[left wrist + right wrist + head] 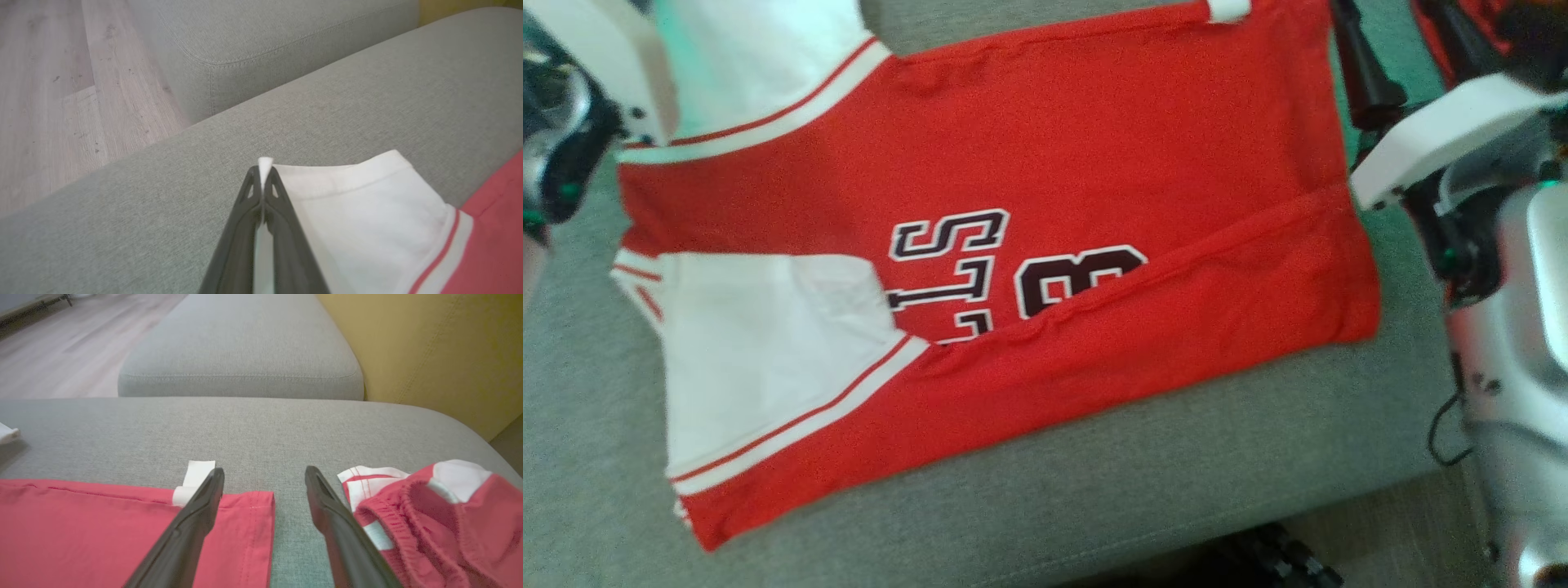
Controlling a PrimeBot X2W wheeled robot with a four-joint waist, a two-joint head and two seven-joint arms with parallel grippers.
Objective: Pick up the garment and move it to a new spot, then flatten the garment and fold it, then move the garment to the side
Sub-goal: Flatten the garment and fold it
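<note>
A red jersey (pixel 1094 163) with black-and-white lettering and white sleeves lies spread on the grey sofa cushion (pixel 1094 490). Its near long edge is folded over onto the front. One white sleeve (pixel 768 343) rests at the lower left. The other sleeve (pixel 367 204) is at the upper left, and my left gripper (pixel 264 169) is shut on its cuff corner. My right gripper (pixel 264 477) is open just above the hem corner (pixel 249 506) of the jersey, beside a small white tag (pixel 196 475). One of its dark fingers (pixel 1364 77) shows at the top right of the head view.
A second red garment with an elastic band (pixel 429 510) lies bunched to the right of the open fingers. A yellow backrest (pixel 429 355) rises behind, with another grey cushion (pixel 245 347) beyond. Wooden floor (pixel 49 81) borders the sofa edge.
</note>
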